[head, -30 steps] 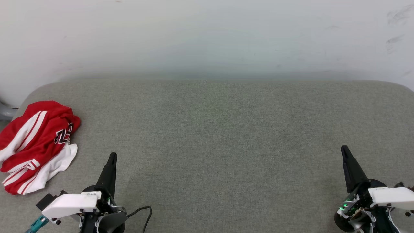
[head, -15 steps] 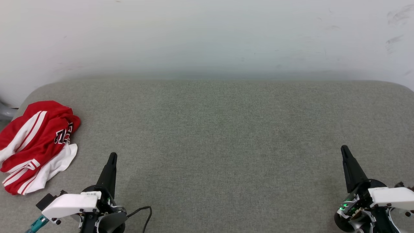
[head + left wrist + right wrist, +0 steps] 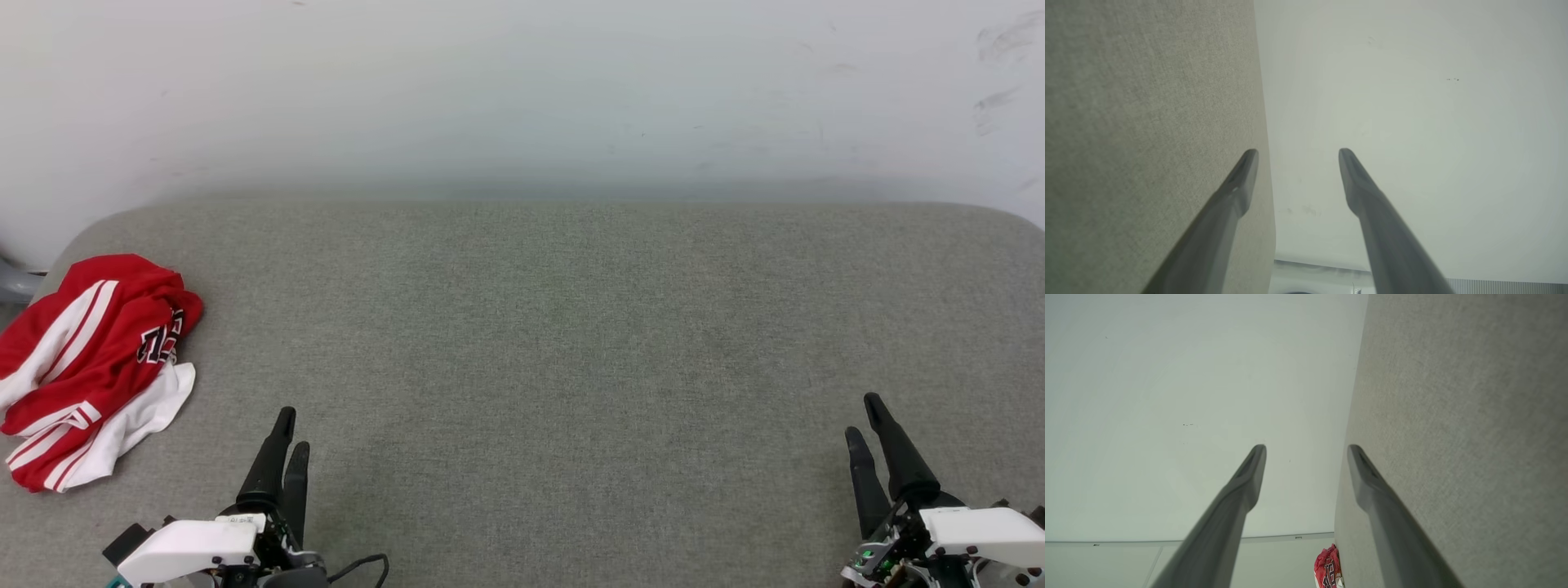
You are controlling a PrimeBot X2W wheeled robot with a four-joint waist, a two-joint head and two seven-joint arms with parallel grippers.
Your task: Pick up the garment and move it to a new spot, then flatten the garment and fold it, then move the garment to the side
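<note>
Lower than before, our left hand (image 3: 294,430) and right hand (image 3: 861,415) now stand released, empty (garment (image 3: 90,359) crumpled at the table's (image 3: 522,343) left).

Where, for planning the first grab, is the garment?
In the head view, the garment lies crumpled at the left edge of the grey surface, left of the left claw.

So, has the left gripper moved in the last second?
Yes. Measured against the garment, which lies unmoved in the head view, the left gripper has slid down that view, back toward the robot, and its fingers have parted slightly.
</note>
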